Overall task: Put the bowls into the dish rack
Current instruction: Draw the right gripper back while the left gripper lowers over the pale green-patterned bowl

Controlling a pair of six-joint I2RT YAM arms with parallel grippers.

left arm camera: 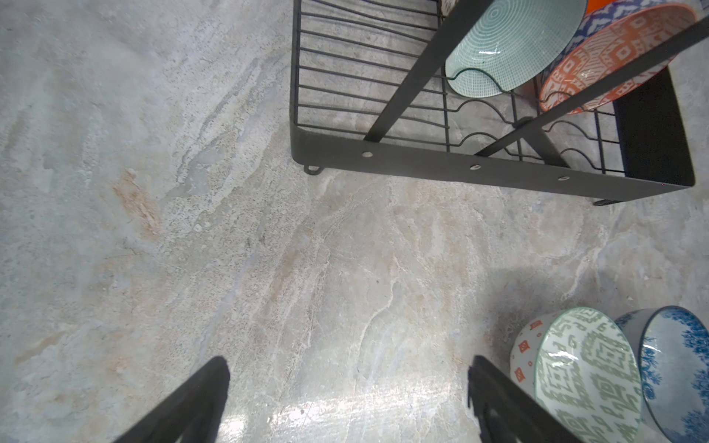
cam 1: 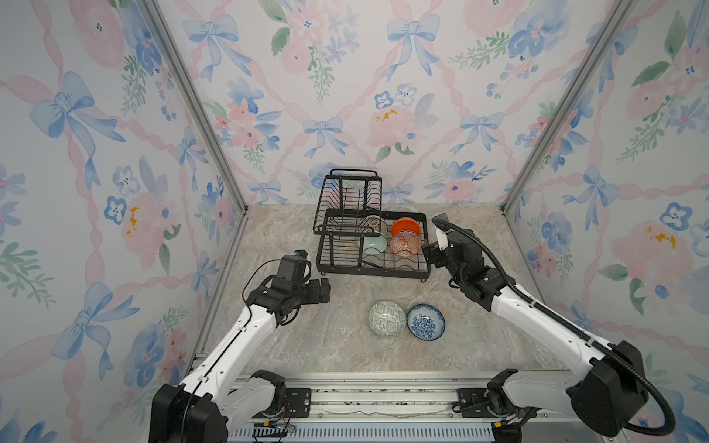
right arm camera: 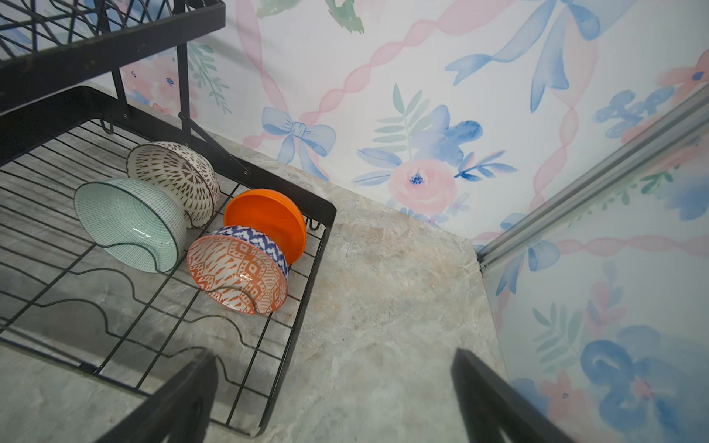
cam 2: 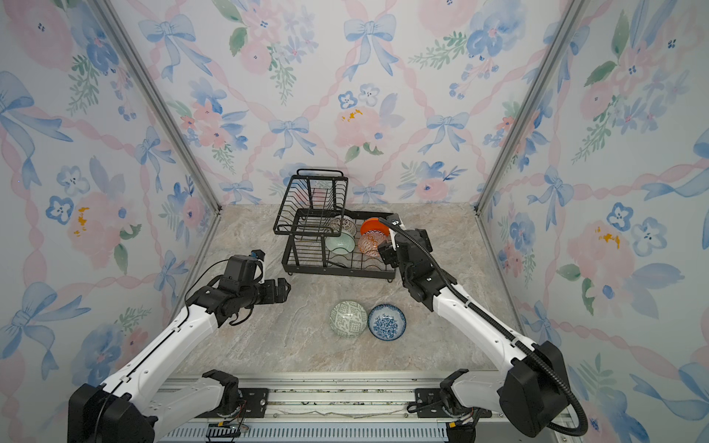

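The black wire dish rack [cam 1: 372, 270] [cam 2: 337, 270] stands at the back middle of the table. In its lower tray four bowls lean on edge: plain orange [cam 1: 406, 227], orange-white geometric [cam 1: 405, 244] [right arm camera: 238, 274], pale mint [cam 1: 374, 244] [left arm camera: 510, 50] and white with brown lattice [right arm camera: 172, 172]. A grey-green patterned bowl [cam 1: 386, 318] [left arm camera: 587, 379] and a blue-white floral bowl [cam 1: 426, 322] sit side by side on the table in front. My left gripper [cam 1: 326, 290] [left arm camera: 349, 368] hovers open and empty, left of the grey-green bowl. My right gripper [cam 1: 432, 238] [right arm camera: 333, 356] is open and empty at the rack's right rim [right arm camera: 309, 285].
The rack's raised upper basket [cam 1: 347, 203] overhangs the tray's left half. Floral walls close in the back and both sides, with aluminium posts [cam 1: 533, 161] at the back corners. A metal rail [cam 1: 368, 399] runs along the table's front edge.
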